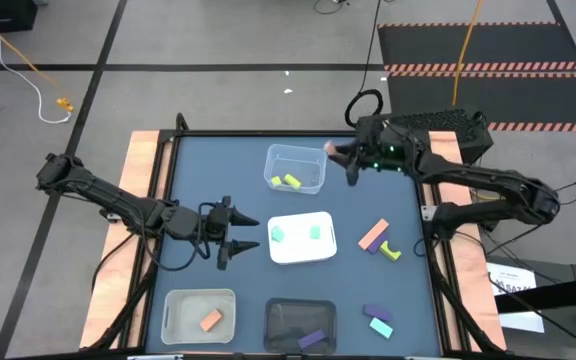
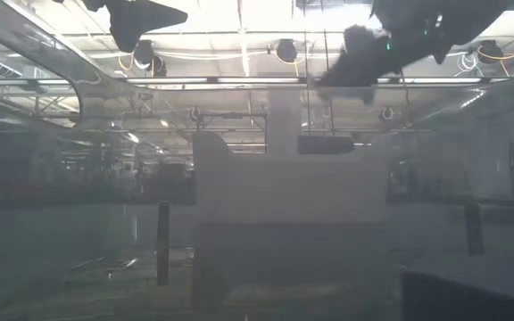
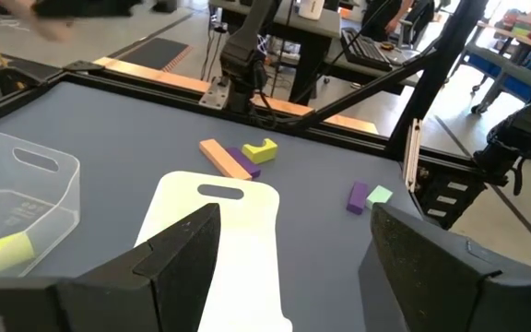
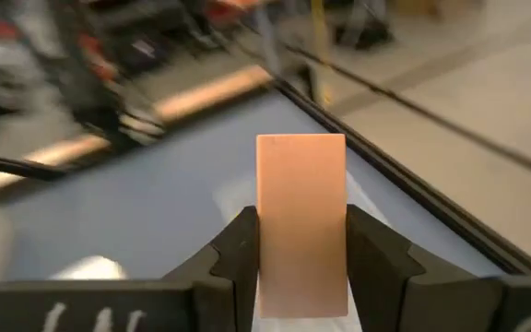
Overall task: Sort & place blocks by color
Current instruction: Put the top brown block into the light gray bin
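My right gripper (image 1: 340, 160) is shut on a salmon-orange block (image 4: 300, 212) and hangs in the air beside the far clear tray's (image 1: 274, 180) right edge. That tray holds yellow-green blocks (image 1: 290, 181). My left gripper (image 1: 236, 240) is open, just left of the white tray (image 1: 298, 252), which holds two teal blocks (image 1: 278, 235). Loose on the table lie a salmon bar (image 1: 373, 235), a purple and a yellow-green block (image 1: 390, 251), and a purple (image 1: 378, 313) and a teal block (image 1: 381, 327). My right gripper pinches the salmon-orange block between its two fingers (image 4: 238, 254), which lie on its two long sides (image 4: 270, 249). The block's far end (image 4: 300, 152) stands out past the fingertips. It is lifted clear of the table.
A pale tray (image 1: 178, 305) at the near left holds a salmon block (image 1: 210, 320). A black tray (image 1: 280, 312) at the near edge holds a purple block (image 1: 311, 339). The table has a raised dark frame (image 1: 163, 190) and wooden side strips. Bare mat lies between the trays.
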Motion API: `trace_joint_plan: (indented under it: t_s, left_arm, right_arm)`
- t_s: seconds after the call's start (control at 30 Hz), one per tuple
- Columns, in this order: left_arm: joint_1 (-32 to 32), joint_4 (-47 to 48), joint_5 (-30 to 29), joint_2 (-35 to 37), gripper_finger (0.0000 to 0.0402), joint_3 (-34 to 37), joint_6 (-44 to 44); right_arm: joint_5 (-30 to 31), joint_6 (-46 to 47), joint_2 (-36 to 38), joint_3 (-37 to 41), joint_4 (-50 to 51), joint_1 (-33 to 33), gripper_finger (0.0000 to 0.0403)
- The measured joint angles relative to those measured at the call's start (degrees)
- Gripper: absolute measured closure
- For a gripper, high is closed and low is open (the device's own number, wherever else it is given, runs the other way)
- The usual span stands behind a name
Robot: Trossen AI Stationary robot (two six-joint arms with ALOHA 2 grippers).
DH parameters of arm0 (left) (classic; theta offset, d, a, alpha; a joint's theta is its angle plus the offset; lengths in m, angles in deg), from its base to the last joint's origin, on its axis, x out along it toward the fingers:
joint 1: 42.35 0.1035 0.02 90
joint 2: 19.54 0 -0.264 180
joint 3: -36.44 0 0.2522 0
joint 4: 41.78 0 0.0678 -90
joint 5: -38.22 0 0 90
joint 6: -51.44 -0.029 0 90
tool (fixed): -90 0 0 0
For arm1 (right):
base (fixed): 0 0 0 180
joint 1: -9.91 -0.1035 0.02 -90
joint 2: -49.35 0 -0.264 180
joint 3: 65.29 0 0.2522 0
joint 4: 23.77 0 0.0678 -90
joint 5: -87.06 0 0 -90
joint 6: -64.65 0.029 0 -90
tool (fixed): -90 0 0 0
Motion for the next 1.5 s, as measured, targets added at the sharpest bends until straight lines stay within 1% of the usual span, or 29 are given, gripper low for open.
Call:
trace_joint_plan:
  t_s: [0.2,0.33,0.47,0.53,0.6,0.67,0.73,0.83,0.9,0.97,1.07,1.13,1.3,1.5]
  left_arm:
    - [0.00,-0.02,0.00,0.00,0.0119,0.00,0.24]
    - [0.00,-0.02,0.00,0.00,0.0119,0.00,0.53]
    - [0.00,-0.07,-0.03,0.00,0.0119,0.00,1.38]
    - [0.00,-0.51,-0.30,0.00,0.0119,0.00,1.30]
    - [-0.02,-2.13,-0.61,-0.13,0.0119,0.02,-0.44]
    - [-0.02,-4.42,-0.68,-0.60,0.0119,0.02,-4.21]
    - [-0.02,-7.21,-0.70,-1.35,0.0119,0.04,-8.85]
    - [-0.02,-12.23,-0.72,-2.79,0.0119,0.02,-16.06]
    - [-0.02,-15.08,-0.74,-4.41,0.0119,0.02,-20.01]
    - [-0.02,-18.01,-0.74,-6.22,0.0119,0.02,-22.40]
    - [0.15,-22.03,-0.72,-8.59,0.0119,0.03,-23.66]
    - [0.35,-25.01,-0.74,-10.00,0.0119,0.03,-24.25]
    - [0.94,-29.22,-1.14,-11.78,0.0119,0.02,-25.40]
    - [2.01,-31.71,-1.24,-13.31,0.0119,0.02,-24.17]
  right_arm:
    - [0.43,0.87,-0.55,-0.01,-16.41,-11.40,0.0293]
    - [0.51,0.87,-1.86,-0.02,-24.86,-17.48,0.0293]
    - [1.37,0.87,-3.60,-0.04,-28.68,-21.78,0.0293]
    - [4.22,0.87,-4.48,-0.04,-29.26,-23.77,0.0293]
    - [6.63,0.85,-5.50,-0.02,-29.23,-25.66,0.0293]
    - [7.90,0.87,-7.11,-0.04,-29.76,-27.35,0.0293]
    - [8.32,0.86,-9.01,-0.02,-30.64,-29.30,0.0293]
    - [8.33,0.86,-12.31,-0.02,-35.51,-32.02,0.0293]
    - [8.63,0.85,-14.88,-0.02,-39.15,-33.63,0.0293]
    - [10.88,0.48,-17.23,-0.02,-41.49,-35.15,0.0293]
    - [14.53,-1.01,-20.42,-0.02,-44.42,-36.75,0.0293]
    - [15.80,-1.28,-22.34,-0.02,-45.80,-37.46,0.0293]
    - [15.90,-1.29,-25.38,-0.26,-49.19,-38.41,0.0293]
    - [15.84,-4.05,-29.83,-5.65,-47.72,-39.14,0.0293]
